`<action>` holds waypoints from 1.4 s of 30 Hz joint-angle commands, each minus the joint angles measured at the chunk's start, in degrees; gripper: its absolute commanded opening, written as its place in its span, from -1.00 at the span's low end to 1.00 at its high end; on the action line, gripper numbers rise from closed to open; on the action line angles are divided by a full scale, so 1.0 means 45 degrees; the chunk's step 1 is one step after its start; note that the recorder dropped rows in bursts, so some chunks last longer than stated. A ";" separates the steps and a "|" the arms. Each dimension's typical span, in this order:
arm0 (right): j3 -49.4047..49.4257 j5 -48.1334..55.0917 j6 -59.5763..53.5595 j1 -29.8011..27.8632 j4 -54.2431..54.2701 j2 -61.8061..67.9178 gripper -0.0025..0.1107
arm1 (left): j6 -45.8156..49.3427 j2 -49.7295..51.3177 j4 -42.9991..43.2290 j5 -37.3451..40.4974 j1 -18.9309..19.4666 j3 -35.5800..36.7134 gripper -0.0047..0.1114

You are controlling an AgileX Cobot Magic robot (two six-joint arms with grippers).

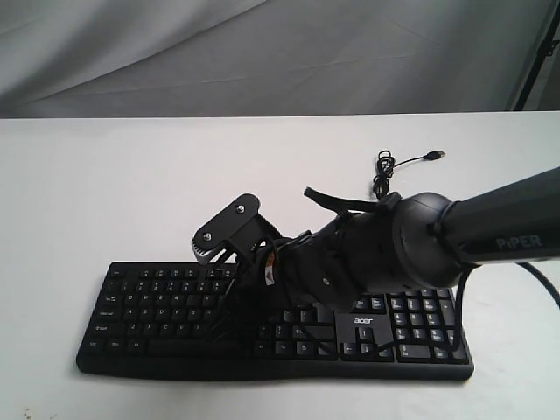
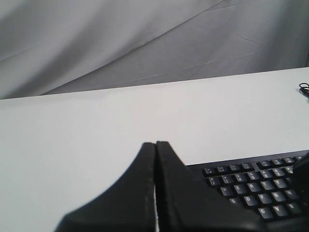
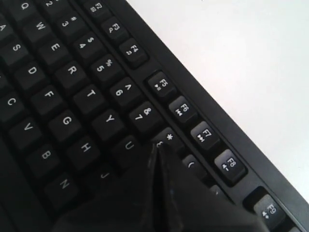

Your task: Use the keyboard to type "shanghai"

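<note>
The black keyboard (image 1: 157, 306) lies near the front of the white table (image 1: 105, 192), with its acer logo (image 1: 363, 321) showing above the arrow keys. My right gripper (image 1: 230, 306) reaches in from the right and points down onto the letter keys in the middle. In the right wrist view the right gripper (image 3: 157, 147) is shut, its tip resting at the lower edge of the 8 key, just right of U on the keyboard (image 3: 63, 96). My left gripper (image 2: 155, 143) is shut on nothing, hovering over bare table beside the keyboard (image 2: 260, 179); it is out of the exterior view.
The keyboard's thin black USB cable (image 1: 385, 171) lies coiled on the table behind the number pad, its plug pointing right. A grey cloth backdrop (image 1: 262, 52) hangs behind the table. A black stand pole (image 1: 538, 52) rises at the far right.
</note>
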 commanded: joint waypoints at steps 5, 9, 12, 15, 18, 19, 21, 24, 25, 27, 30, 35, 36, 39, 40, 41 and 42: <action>0.0050 -0.0040 -0.0112 -0.0012 0.0074 0.0331 -0.96 | -0.0035 -0.0044 0.0010 -0.0060 -0.0051 0.0055 -0.92; 0.0050 0.0073 -0.0123 -0.0012 0.0132 0.0289 -0.96 | -0.0035 -0.0044 0.0010 -0.0060 -0.0051 0.0055 -0.92; 0.0050 0.0413 -0.0319 0.0111 0.0132 -0.0215 -0.96 | -0.0035 -0.0044 0.0010 -0.0060 -0.0051 0.0055 -0.92; 0.0050 0.0619 -0.0319 0.0235 0.0092 -0.0669 -0.96 | -0.0035 -0.0044 0.0010 -0.0060 -0.0051 0.0055 -0.92; 0.0157 0.1081 -0.0413 0.0481 -0.0006 -0.1399 -0.96 | -0.0035 -0.0044 0.0010 -0.0060 -0.0051 0.0055 -0.92; 0.0434 0.0953 -0.0413 0.0651 -0.0179 -0.1853 -0.96 | -0.0035 -0.0044 0.0010 -0.0060 -0.0051 0.0055 -0.92; 0.1452 0.0234 -0.0413 0.1147 -0.0296 -0.3330 -0.96 | -0.0035 -0.0044 0.0010 -0.0060 -0.0051 0.0055 -0.92; 0.3034 -0.0615 -0.0413 0.1780 0.0032 -0.5219 -0.96 | -0.0035 -0.0044 0.0010 -0.0060 -0.0051 0.0055 -0.92; 0.3489 -0.0862 -0.0389 0.1955 0.0211 -0.5789 -0.96 | -0.0035 -0.0044 0.0010 -0.0060 -0.0051 0.0055 -0.92; 0.4612 -0.1268 -0.0103 0.2335 0.0844 -0.7174 -0.96 | -0.0035 -0.0044 0.0010 -0.0060 -0.0051 0.0055 -0.92; 0.6009 -0.0530 0.0630 0.2541 0.1590 -0.8854 -0.96 | -0.0035 -0.0044 0.0010 -0.0060 -0.0051 0.0055 -0.92; 0.7835 -0.0408 0.0677 0.2541 0.1590 -1.0675 -0.96 | -0.0035 -0.0044 0.0010 -0.0060 -0.0051 0.0055 -0.92; 0.8148 -0.0408 0.0677 0.2541 0.1590 -1.0982 -0.96 | -0.0035 -0.0044 0.0010 -0.0060 -0.0051 0.0055 -0.92; 0.9020 -0.0522 0.0677 0.2541 0.1590 -1.1991 -0.96 | -0.0035 -0.0044 0.0010 -0.0060 -0.0051 0.0055 -0.92; 0.9331 -0.0624 0.0677 0.2541 0.1590 -1.2406 -0.96 | -0.0035 -0.0044 0.0010 -0.0060 -0.0051 0.0055 -0.92; 0.9607 -0.0650 0.0677 0.2541 0.1590 -1.2837 -0.96 | -0.0035 -0.0044 0.0010 -0.0060 -0.0051 0.0055 -0.92; 0.9849 -0.0650 0.0677 0.2541 0.1590 -1.3275 -0.96 | -0.0035 -0.0044 0.0010 -0.0060 -0.0051 0.0055 -0.92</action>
